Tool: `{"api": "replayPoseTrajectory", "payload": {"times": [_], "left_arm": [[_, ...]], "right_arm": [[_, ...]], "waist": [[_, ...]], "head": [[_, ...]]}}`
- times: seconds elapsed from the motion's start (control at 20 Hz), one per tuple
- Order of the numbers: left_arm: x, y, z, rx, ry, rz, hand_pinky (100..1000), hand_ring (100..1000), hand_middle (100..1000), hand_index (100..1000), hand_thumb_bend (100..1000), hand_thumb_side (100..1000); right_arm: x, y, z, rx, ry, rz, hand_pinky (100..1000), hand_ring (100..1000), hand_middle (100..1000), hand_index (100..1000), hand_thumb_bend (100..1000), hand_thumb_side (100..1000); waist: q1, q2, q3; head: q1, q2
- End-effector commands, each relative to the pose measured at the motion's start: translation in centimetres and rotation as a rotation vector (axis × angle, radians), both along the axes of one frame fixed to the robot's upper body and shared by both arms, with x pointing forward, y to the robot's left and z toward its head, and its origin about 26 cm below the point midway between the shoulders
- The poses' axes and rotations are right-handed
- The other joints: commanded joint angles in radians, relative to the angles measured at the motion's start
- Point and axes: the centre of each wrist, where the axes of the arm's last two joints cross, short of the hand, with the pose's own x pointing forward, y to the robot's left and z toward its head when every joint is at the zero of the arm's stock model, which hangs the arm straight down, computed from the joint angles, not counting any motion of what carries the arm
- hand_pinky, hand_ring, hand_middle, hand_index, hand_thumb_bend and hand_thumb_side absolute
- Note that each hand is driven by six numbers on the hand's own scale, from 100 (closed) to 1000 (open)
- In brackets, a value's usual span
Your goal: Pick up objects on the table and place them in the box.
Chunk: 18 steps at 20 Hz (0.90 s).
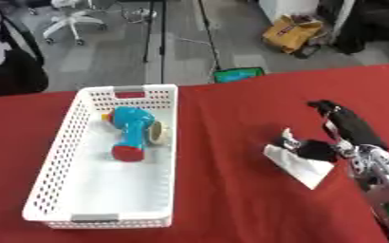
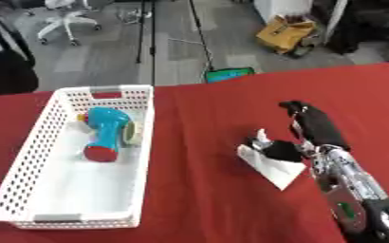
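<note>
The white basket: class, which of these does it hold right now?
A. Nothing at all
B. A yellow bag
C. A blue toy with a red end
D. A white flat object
C. A blue toy with a red end lies inside the white basket, while the white flat object is out on the red table under the right hand.

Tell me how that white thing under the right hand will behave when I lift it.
The white object lies flat with a pointed corner, so it is probably thin, light and somewhat floppy. The right hand touches only one end, so the free corner may droop.
</note>
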Motion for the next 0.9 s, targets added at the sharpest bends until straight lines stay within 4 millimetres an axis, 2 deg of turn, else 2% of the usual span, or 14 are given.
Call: {"api": "replayPoseTrajectory", "payload": {"times": [0.05, 0.9], "left_arm": [[-0.3, 0.1, 0.5, 0.011, -0.018, 0.004, 945, 894, 916, 963, 100, 975], [-0.2, -0.1, 0.5, 0.017, -0.013, -0.003, 947, 894, 915, 959, 100, 972]], "right_arm": [[-0.1, 0.0, 0.8, 0.006, 0.021, 0.010, 1000, 1000, 943, 973, 740, 650], [-0.2, 0.8, -0.4, 0.035, 0.110, 0.020, 1000, 1000, 933, 966, 726, 650]], "waist": [[-0.003, -0.013, -0.002], [0.002, -0.007, 0.001]], "head": [[0.002, -0.011], [-0.001, -0.021]]}}
